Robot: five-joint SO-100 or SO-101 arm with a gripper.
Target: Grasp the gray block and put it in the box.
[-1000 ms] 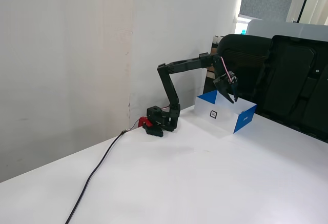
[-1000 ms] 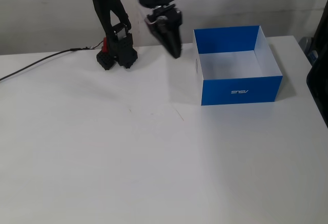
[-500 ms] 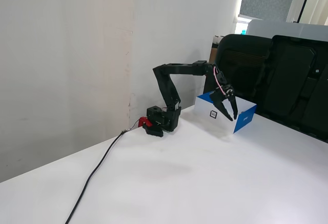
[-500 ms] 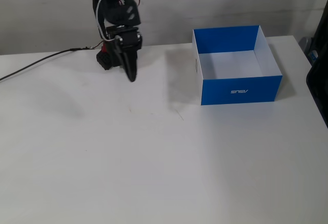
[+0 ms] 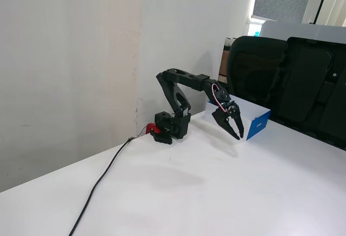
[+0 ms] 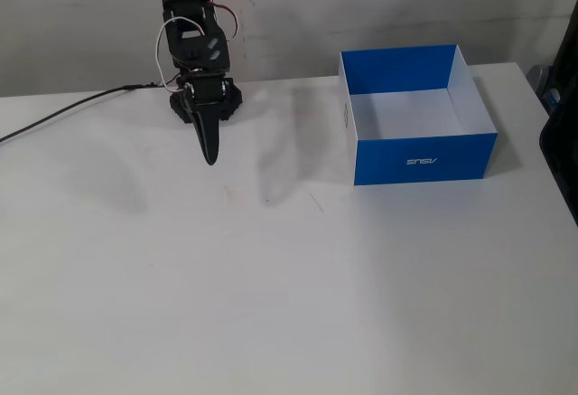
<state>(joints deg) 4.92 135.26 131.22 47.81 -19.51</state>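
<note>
The box (image 6: 424, 158) is a shallow tray with blue walls and a white inside, and stands at the back right of the white table. In a fixed view it (image 5: 259, 127) sits just behind the arm's tip. Nothing shows inside it. My gripper (image 6: 210, 153) hangs over the table left of the box, pointing down, with its jaws together and nothing visible between them. It also shows in a fixed view (image 5: 239, 135), a little above the table beside the box's near corner. The gray block is not in view in either fixed view.
The arm's base (image 5: 173, 127) with a red clamp stands by the wall. A black cable (image 5: 102, 176) runs from it across the table to the near left edge. Black office chairs (image 5: 286, 79) stand behind the box. Faint marks (image 6: 237, 194) dot the table.
</note>
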